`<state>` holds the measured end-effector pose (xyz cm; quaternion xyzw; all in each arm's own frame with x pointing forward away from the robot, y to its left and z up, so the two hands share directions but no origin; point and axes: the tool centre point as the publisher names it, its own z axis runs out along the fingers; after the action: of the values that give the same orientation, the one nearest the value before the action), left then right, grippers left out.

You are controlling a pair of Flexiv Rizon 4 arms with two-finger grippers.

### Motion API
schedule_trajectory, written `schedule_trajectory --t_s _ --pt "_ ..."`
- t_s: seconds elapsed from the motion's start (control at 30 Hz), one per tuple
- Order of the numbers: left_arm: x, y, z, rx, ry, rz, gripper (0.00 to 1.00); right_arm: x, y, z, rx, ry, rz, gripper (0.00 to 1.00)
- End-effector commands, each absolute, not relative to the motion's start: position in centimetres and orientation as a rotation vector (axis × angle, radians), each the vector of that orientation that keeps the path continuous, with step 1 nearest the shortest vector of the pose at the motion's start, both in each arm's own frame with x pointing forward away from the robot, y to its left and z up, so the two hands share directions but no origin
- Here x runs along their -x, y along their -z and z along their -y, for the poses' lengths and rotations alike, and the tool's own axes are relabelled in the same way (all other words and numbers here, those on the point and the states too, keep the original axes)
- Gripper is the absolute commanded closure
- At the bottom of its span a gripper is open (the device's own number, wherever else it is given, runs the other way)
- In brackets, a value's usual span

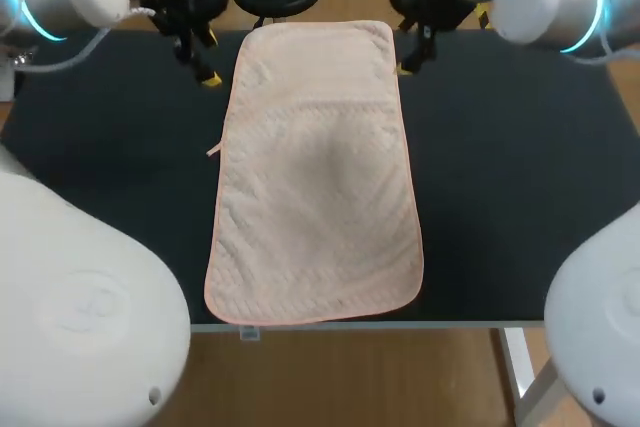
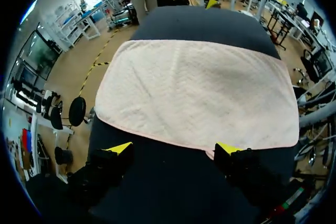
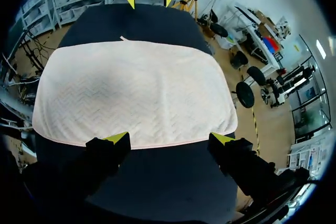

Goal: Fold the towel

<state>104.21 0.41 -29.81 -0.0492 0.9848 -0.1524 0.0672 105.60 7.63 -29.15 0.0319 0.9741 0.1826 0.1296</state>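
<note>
The towel lies flat and unfolded on the tabletop, its near end at the front edge, so I judge that no fold is made yet. On either side of its far end, the left tool and the right tool hang spread, holding nothing.

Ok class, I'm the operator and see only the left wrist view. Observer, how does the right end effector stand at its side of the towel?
Observer: The right end effector is open, fingers apart at the towel's long edge.
Operator: How near the robot does the towel reach?
Observer: In the head view its near short edge lies at the table's front edge.
Operator: Where along it are the arms?
Observer: Both by its far corners, the left end effector just off the towel.
</note>
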Motion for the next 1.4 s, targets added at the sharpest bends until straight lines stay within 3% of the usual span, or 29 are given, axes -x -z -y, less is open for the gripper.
schedule_trajectory --t_s 0.03,0.63,1.4 --pt "-105.0 31.2 0.2 -0.126 -0.113 -3.136 0.00 -106.1 30.8 -8.3 -0.119 0.090 -2.958 0.00" --pt "-104.8 35.3 1.3 -0.084 0.116 -3.141 0.00 -104.6 35.8 -9.1 -0.006 0.163 -2.949 0.00" --pt "-103.9 38.9 2.9 -0.015 0.246 -3.137 0.00 -103.9 39.7 -7.2 0.043 -0.092 -2.946 0.00"
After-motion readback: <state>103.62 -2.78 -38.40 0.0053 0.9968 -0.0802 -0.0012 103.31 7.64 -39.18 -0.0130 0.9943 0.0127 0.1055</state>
